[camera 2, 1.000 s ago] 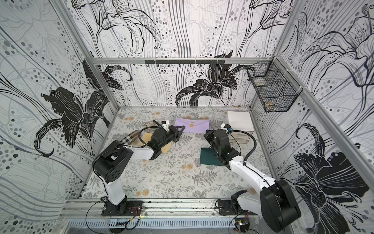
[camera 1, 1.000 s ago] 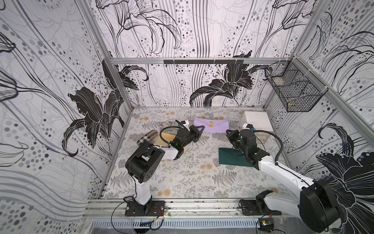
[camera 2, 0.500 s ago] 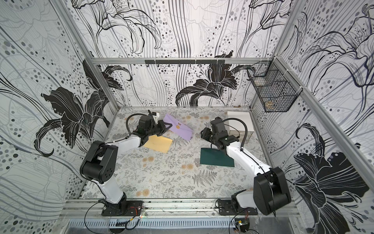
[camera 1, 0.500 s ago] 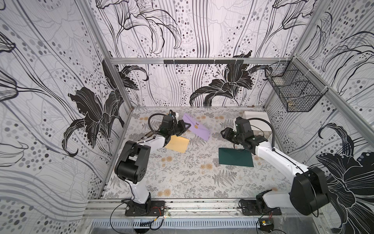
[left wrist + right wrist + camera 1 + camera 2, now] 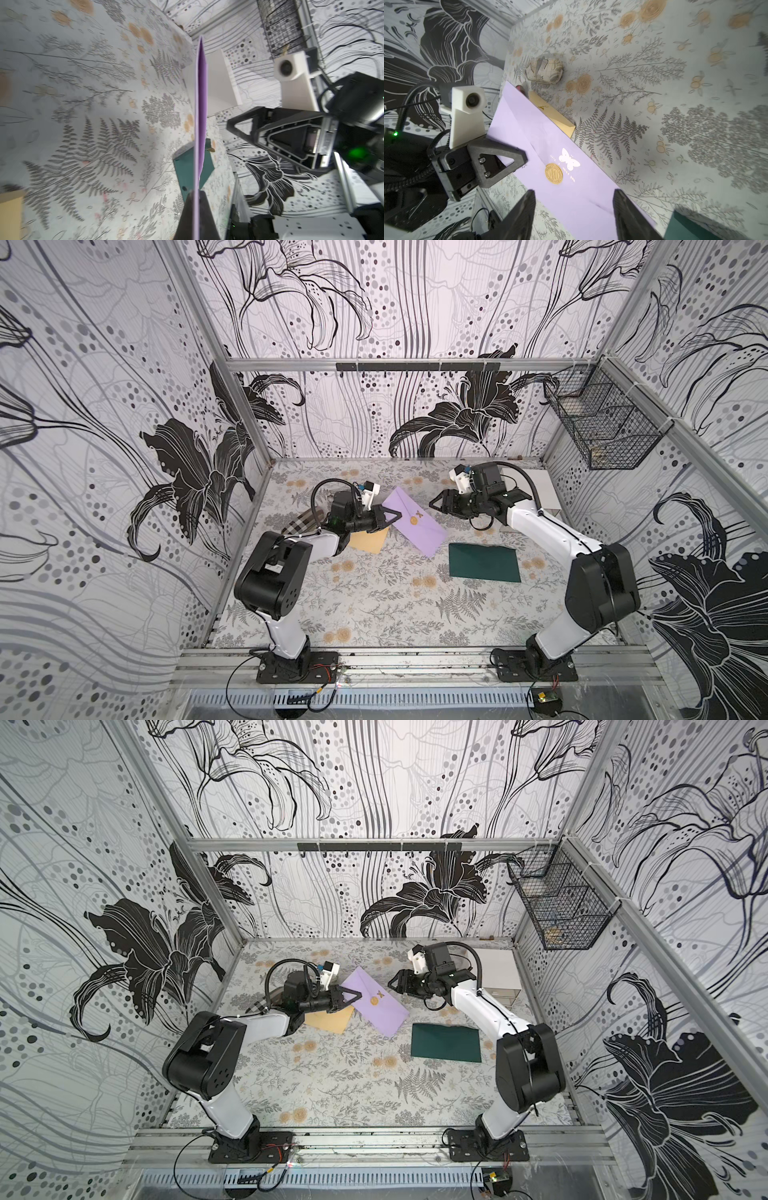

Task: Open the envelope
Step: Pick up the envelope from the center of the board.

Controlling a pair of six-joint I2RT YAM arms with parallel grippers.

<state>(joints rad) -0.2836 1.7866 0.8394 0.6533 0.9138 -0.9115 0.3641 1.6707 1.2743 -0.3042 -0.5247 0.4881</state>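
The purple envelope [image 5: 419, 531] [image 5: 380, 1009] hangs tilted above the table, its flap closed by a round gold seal [image 5: 553, 174] beside a white butterfly. My left gripper [image 5: 392, 516] [image 5: 355, 996] is shut on its left edge. The left wrist view shows the envelope [image 5: 200, 104] edge-on between the left gripper [image 5: 196, 193] fingertips. My right gripper [image 5: 434, 504] [image 5: 394, 984] is open just right of the envelope. In the right wrist view the right gripper [image 5: 574, 195] faces the sealed side with nothing between its fingers.
A dark green envelope [image 5: 484, 562] [image 5: 446, 1043] lies flat on the table under the right arm. A tan envelope [image 5: 368, 540] lies below the left gripper, next to a plaid pouch [image 5: 301, 522]. A white box [image 5: 544, 489] stands at the back right, under a wire basket [image 5: 602, 427].
My left gripper turned the purple envelope above the table, lowering it slightly. My right gripper opened and moved from the purple envelope's right end round to face its sealed side.
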